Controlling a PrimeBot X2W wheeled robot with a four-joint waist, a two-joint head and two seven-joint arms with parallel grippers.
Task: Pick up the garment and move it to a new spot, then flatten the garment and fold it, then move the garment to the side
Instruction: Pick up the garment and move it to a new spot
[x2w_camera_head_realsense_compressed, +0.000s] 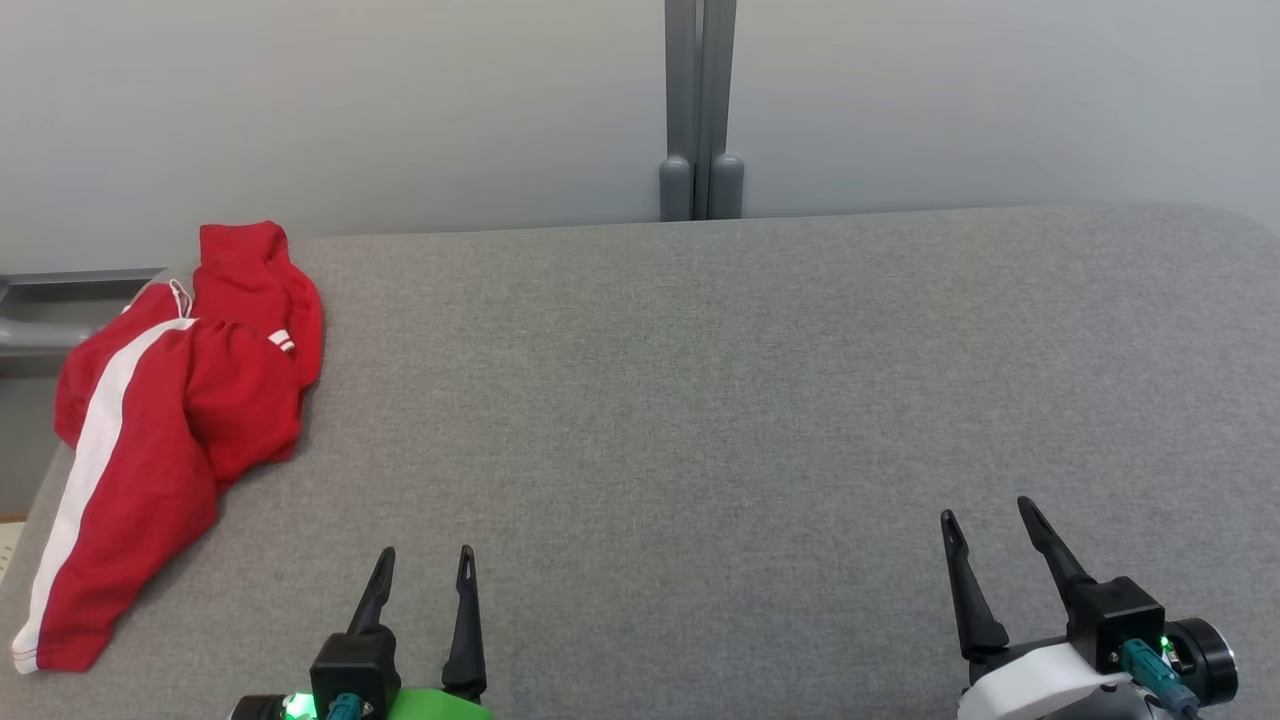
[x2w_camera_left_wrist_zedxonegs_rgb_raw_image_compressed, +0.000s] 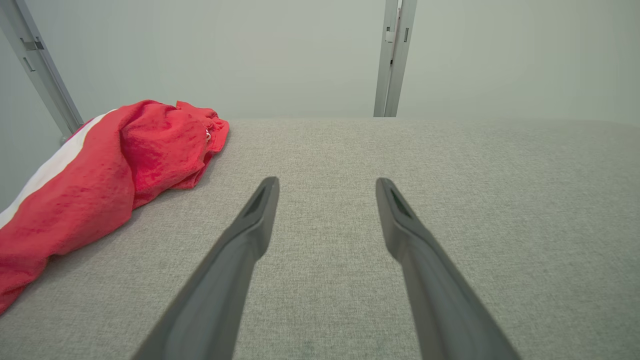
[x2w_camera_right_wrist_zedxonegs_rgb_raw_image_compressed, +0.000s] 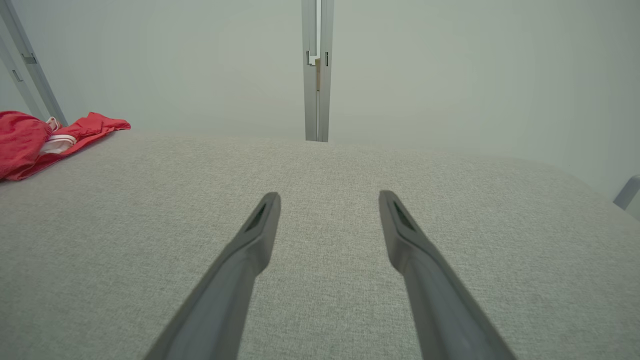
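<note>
The red garment (x2w_camera_head_realsense_compressed: 160, 420) (a white stripe (x2w_camera_head_realsense_compressed: 97, 430) runs down it) lies crumpled along the grey table's (x2w_camera_head_realsense_compressed: 700, 400) left edge. Left claw (x2w_camera_head_realsense_compressed: 427, 550) and right claw (x2w_camera_head_realsense_compressed: 986, 508) hover near, both wide, holding nothing.

We count one red garment (x2w_camera_head_realsense_compressed: 160, 420), one gray table (x2w_camera_head_realsense_compressed: 700, 400), one post (x2w_camera_head_realsense_compressed: 700, 110) — and two grippers: left gripper (x2w_camera_head_realsense_compressed: 427, 550), right gripper (x2w_camera_head_realsense_compressed: 985, 508).

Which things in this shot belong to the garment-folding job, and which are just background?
Part of the job:
- red garment, crumpled at the left edge of the grey table
- left gripper, open, holding nothing
- right gripper, open, holding nothing

Just there:
- grey post behind the table
- pale wall
</note>
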